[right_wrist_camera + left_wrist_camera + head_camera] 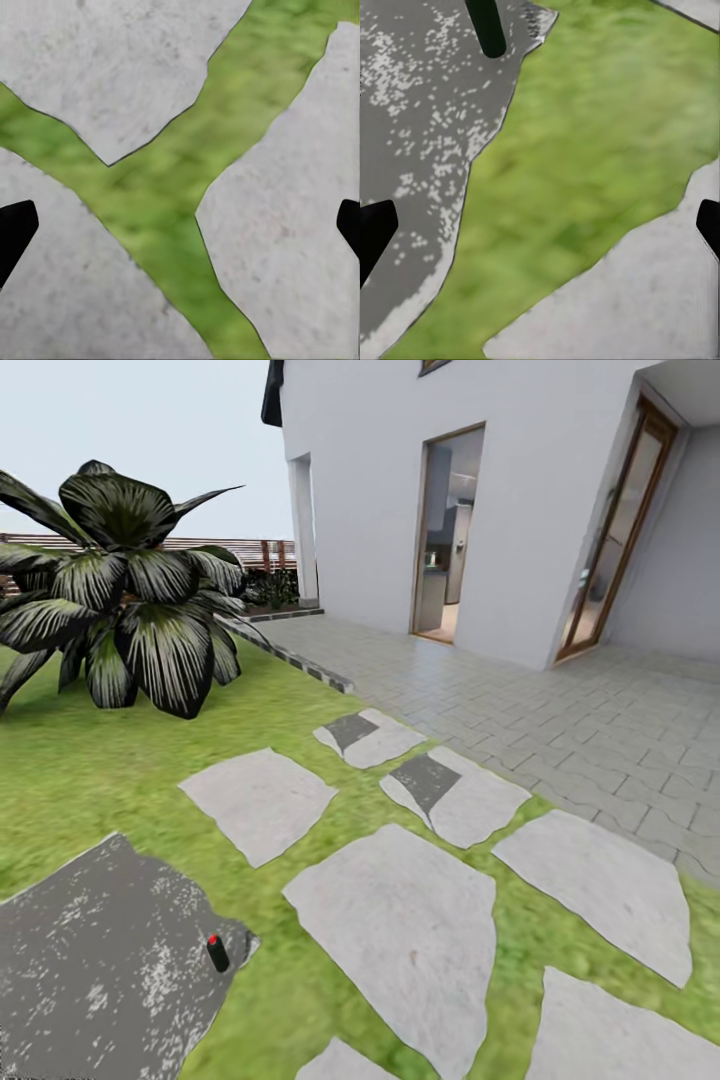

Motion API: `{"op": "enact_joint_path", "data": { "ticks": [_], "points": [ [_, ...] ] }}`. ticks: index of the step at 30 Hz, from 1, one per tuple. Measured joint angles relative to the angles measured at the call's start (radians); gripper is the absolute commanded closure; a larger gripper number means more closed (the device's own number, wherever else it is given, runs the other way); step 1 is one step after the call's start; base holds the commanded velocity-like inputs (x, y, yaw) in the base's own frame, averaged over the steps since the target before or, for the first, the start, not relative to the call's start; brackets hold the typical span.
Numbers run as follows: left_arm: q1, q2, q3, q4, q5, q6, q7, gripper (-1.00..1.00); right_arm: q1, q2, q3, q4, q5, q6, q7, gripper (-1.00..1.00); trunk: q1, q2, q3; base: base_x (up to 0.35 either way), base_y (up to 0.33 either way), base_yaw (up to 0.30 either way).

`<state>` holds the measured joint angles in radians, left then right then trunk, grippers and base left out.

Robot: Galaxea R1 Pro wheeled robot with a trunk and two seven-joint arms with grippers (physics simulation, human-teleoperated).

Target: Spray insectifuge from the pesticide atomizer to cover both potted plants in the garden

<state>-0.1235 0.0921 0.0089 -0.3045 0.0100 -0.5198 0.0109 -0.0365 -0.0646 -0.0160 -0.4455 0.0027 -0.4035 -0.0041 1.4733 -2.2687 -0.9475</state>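
The pesticide atomizer (pixel 217 952), a small dark bottle with a red cap, stands upright at the edge of the jagged dark grey stone slab. In the left wrist view its dark body (pixel 486 26) rises from the slab's rim (pixel 412 150), well ahead of my left gripper (pixel 540 232). That gripper hangs open over the grass with nothing between its black fingertips (pixel 375 232). My right gripper (pixel 180 232) is open too, above pale pavers (pixel 97 67) split by grass strips. Both potted plants are out of view.
A large dark striped leafy bush (pixel 120 600) grows on the lawn (pixel 80 780) at the left. Pale stone pavers (pixel 400 930) cross the grass. A white house (pixel 380 480) with an open doorway (pixel 448 535), a tiled terrace (pixel 560 710) and a stone curb (pixel 300 660) lie ahead; a wooden fence (pixel 230 550) runs behind.
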Motion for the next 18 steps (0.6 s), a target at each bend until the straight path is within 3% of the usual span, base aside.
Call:
{"op": "enact_joint_path", "data": {
  "ticks": [18],
  "points": [
    [0.000,0.000,0.000,0.000,-0.001,0.000,0.000,-1.00,0.000,0.000,0.000,0.001,0.000,0.000,0.000,-1.00,0.000,0.000,0.000,0.210,-0.224,0.276]
  ]
}}
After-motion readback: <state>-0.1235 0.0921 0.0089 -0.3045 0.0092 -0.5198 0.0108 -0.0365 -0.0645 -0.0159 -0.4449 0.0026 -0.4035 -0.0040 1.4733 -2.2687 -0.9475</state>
